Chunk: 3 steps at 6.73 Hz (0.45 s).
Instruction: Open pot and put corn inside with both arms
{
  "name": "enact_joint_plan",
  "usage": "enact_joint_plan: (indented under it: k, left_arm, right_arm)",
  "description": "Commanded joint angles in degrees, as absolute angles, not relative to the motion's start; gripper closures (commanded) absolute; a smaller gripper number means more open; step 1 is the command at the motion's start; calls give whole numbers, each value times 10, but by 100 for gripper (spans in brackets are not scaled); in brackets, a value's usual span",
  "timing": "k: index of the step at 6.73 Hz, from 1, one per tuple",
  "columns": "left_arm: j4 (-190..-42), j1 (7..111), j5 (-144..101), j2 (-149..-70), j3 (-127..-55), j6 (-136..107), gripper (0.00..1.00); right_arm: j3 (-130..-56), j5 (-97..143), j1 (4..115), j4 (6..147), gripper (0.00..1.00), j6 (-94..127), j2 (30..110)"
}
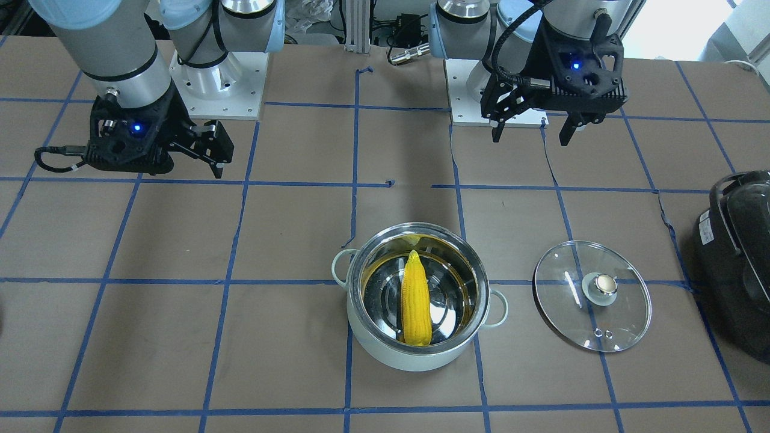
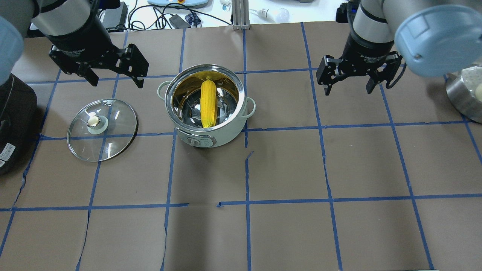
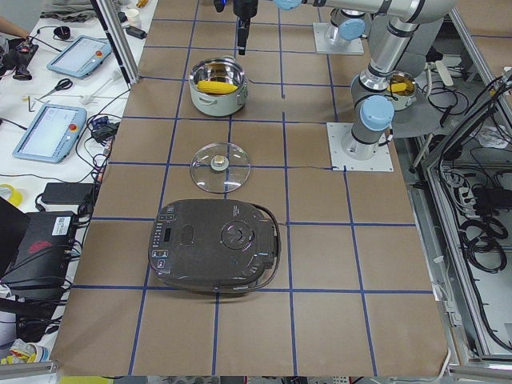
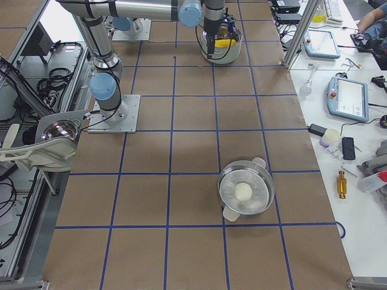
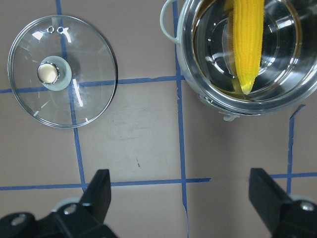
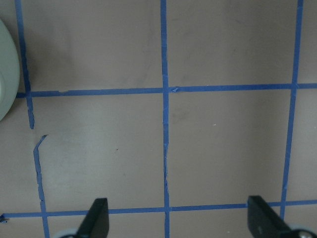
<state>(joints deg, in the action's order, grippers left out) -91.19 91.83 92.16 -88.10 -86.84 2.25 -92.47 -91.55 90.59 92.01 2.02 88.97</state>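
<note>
The mint-green pot (image 1: 415,359) stands open mid-table, and the yellow corn (image 1: 415,307) lies inside it on the steel bottom. The glass lid (image 1: 592,294) lies flat on the table beside the pot, knob up. My left gripper (image 1: 530,139) is open and empty, raised behind the lid. My right gripper (image 1: 210,150) is open and empty, raised well off to the pot's other side. The overhead view shows the pot (image 2: 222,137), corn (image 2: 208,103), lid (image 2: 101,130), left gripper (image 2: 116,83) and right gripper (image 2: 349,91). The left wrist view shows the corn (image 5: 246,39) and lid (image 5: 62,72).
A large black appliance (image 1: 737,264) sits at the table's end past the lid, on my left. A steel bowl (image 2: 465,94) sits at the right edge. A second pot (image 4: 245,190) holding a white item stands far to my right. Blue tape lines grid the brown table.
</note>
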Motion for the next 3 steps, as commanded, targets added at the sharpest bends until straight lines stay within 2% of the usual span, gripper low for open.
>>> enact_joint_plan:
  k: [1, 3]
  left_arm:
    - [-895, 916, 912, -879, -861, 25, 0]
    - [-882, 912, 912, -879, -858, 26, 0]
  right_arm:
    - [-927, -913, 901, 898, 0, 18, 919]
    - [-917, -912, 903, 887, 0, 18, 921]
